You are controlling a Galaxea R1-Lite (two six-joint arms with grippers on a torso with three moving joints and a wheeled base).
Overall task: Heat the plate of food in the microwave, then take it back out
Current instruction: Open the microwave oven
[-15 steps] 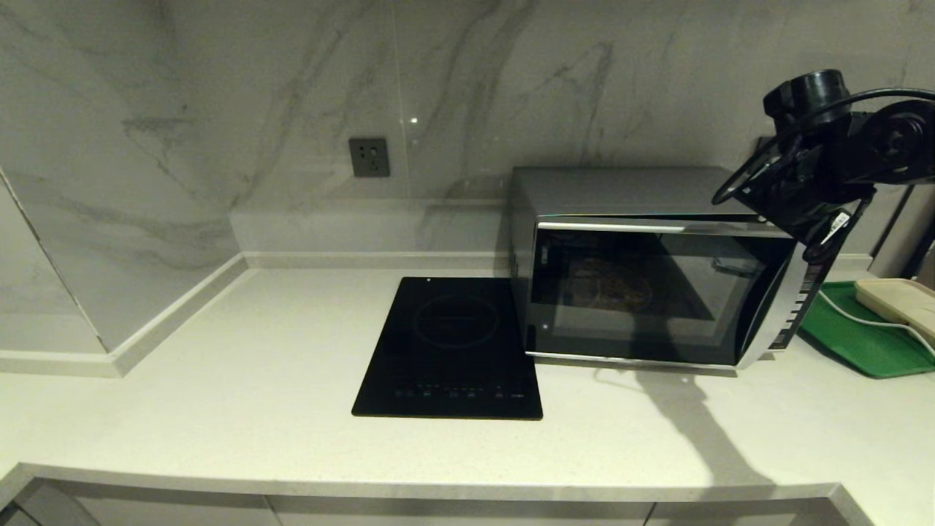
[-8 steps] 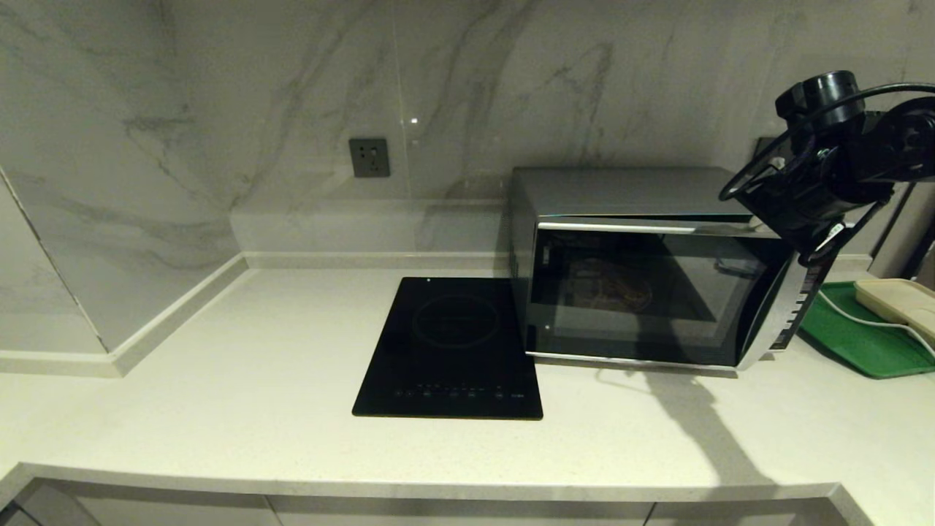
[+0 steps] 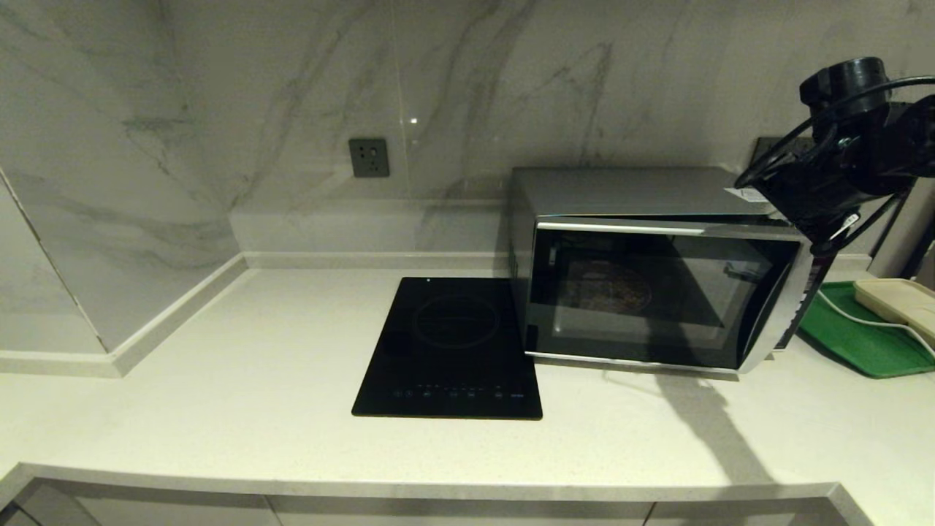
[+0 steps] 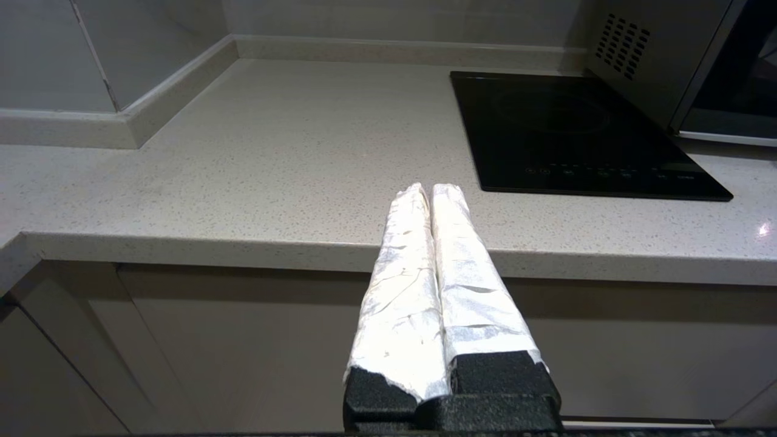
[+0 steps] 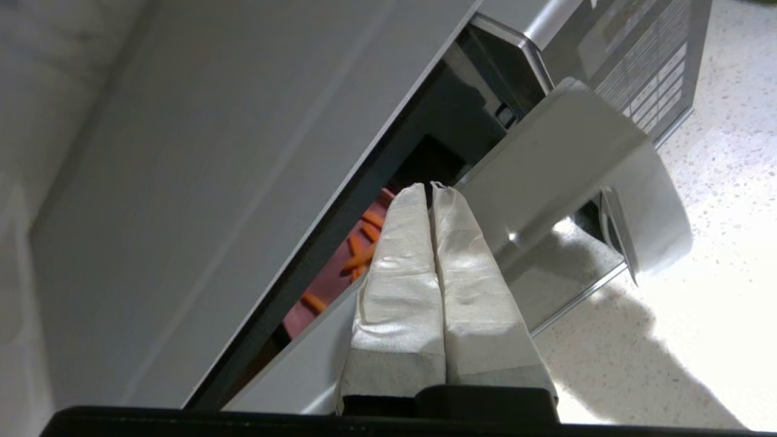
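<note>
The silver microwave (image 3: 628, 193) stands at the right of the counter, its dark glass door (image 3: 643, 299) a little ajar at the keypad side. Through the glass the plate of food (image 3: 610, 288) shows dimly inside. In the right wrist view the gap above the door (image 5: 564, 152) reveals the plate (image 5: 331, 282) with orange fries. My right gripper (image 5: 430, 187) is shut and empty, its fingertips in the gap behind the door's top right corner; the head view shows its wrist (image 3: 818, 204). My left gripper (image 4: 430, 189) is shut and empty, parked low before the counter's front edge.
A flat black induction cooktop (image 3: 453, 343) lies left of the microwave. A green tray (image 3: 855, 336) holding a beige object (image 3: 898, 303) with a white cord sits at the far right. A wall socket (image 3: 369, 157) is on the marble backsplash.
My right arm has turned a little, but its gripper has stayed nearly in place. The door's right edge now stands further out, and the inside looks darker.
</note>
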